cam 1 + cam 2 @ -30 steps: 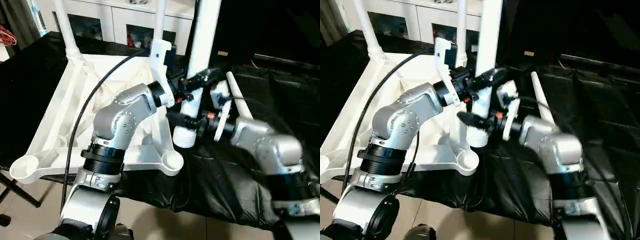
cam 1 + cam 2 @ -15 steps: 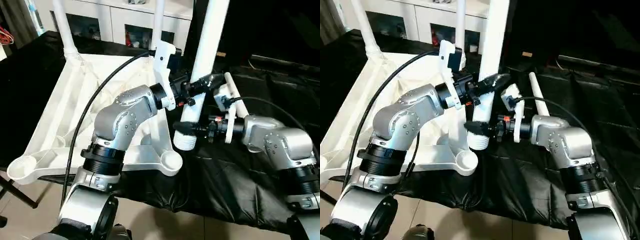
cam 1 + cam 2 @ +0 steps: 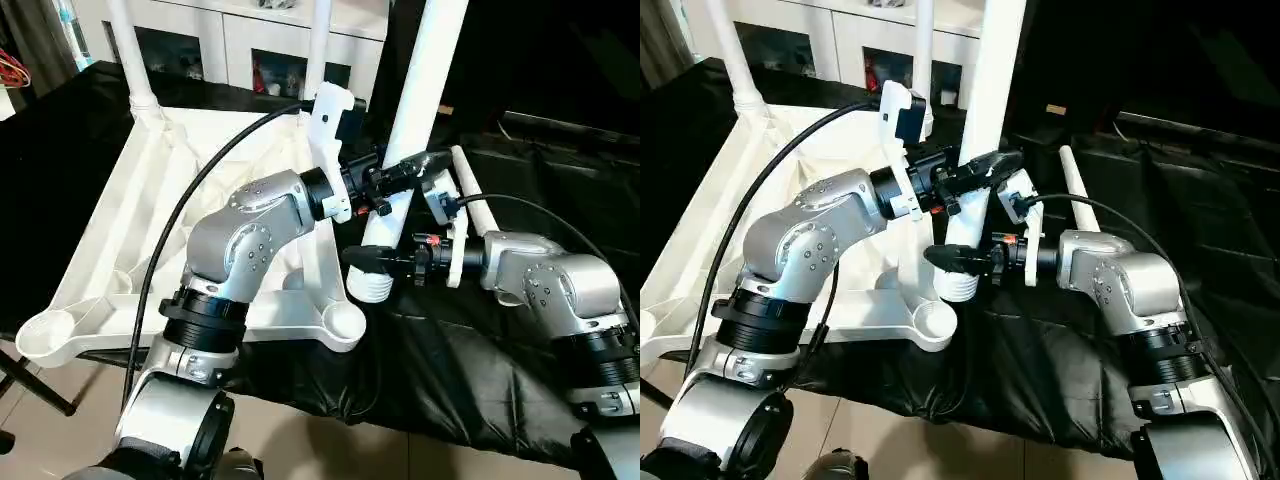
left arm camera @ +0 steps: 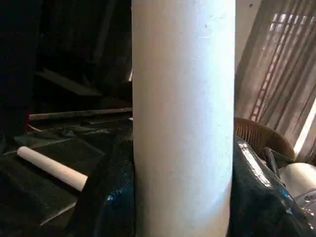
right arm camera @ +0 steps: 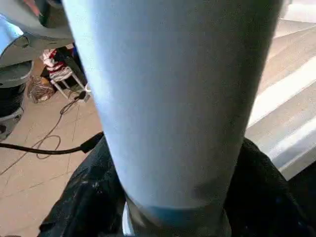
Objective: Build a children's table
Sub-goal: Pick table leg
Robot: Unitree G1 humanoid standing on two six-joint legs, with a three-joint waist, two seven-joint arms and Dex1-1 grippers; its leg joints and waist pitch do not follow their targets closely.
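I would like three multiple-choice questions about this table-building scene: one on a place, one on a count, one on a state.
1. Where is the threaded end of the held leg?
A. Screwed into a socket
B. Just above the near right corner socket
C. Flat on the floor

2. How many legs already stand in the tabletop?
A. Two
B. None
C. Four

3. How does the spare leg rest?
A. Upright
B. Lying on the black cloth
C. In a pincer

Answers: B, its ribbed end hangs beside the socket; A, two rise at the far corners; B, it lies flat behind the right pincer.
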